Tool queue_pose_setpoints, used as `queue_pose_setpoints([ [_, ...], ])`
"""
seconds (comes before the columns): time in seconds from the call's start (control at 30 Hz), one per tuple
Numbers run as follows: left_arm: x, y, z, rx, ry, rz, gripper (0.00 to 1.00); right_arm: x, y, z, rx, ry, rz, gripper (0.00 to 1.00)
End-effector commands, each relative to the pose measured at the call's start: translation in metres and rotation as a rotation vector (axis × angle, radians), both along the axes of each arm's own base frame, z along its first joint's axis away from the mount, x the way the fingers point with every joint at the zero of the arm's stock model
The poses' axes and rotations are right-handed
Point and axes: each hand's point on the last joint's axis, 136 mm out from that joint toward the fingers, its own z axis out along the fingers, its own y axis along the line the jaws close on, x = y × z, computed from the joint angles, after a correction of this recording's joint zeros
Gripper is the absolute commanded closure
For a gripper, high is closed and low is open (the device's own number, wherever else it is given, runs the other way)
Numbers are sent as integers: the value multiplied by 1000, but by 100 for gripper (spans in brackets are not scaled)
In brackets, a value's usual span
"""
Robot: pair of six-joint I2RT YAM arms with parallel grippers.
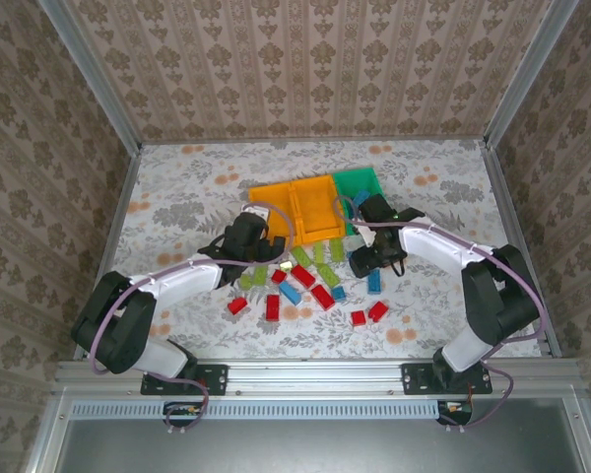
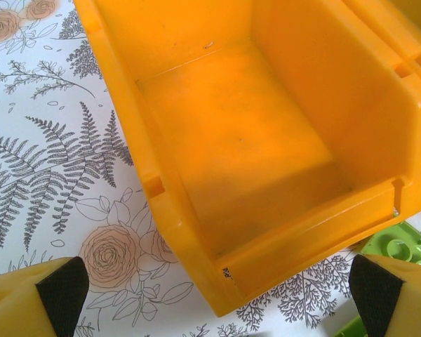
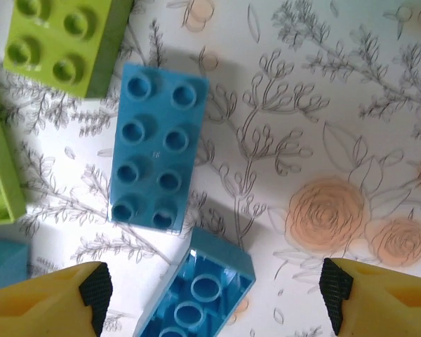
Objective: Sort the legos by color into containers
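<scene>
Two orange containers [image 1: 294, 207] and a green container [image 1: 361, 186] stand in a row at mid-table. Red, blue and lime green legos [image 1: 305, 281] lie scattered in front of them. My left gripper [image 1: 246, 239] is open at the near corner of the left orange container [image 2: 252, 140], whose inside is bare. My right gripper [image 1: 367, 258] hangs open over the right side of the scatter. An upside-down blue lego [image 3: 196, 288] lies between its fingers [image 3: 95, 295], with a gap on each side. A stud-up blue lego [image 3: 154, 147] lies just beyond it.
Lime green legos [image 3: 63, 42] lie to the left of the blue ones in the right wrist view. A green piece [image 2: 396, 246] sits by my left gripper's right finger. Metal frame rails and patterned walls close in the table [image 1: 177, 187] on three sides.
</scene>
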Motion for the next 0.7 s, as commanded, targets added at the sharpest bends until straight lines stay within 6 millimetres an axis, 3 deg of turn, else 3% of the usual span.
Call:
queue_pose_setpoints([
  [0.0,-2,0,5,-19,-13,8,0,-34,-1,-2,13,133,-72,18],
  [0.47,1,-1,7,-16,-24,9,0,-45,-7,-35,-119,267,-116,23],
  [0.53,1,-2,5,-13,-21,6,0,-43,-7,-39,-128,274,-118,27],
  [0.67,2,-2,6,-11,-18,6,0,-35,-6,-39,-124,242,-131,45],
])
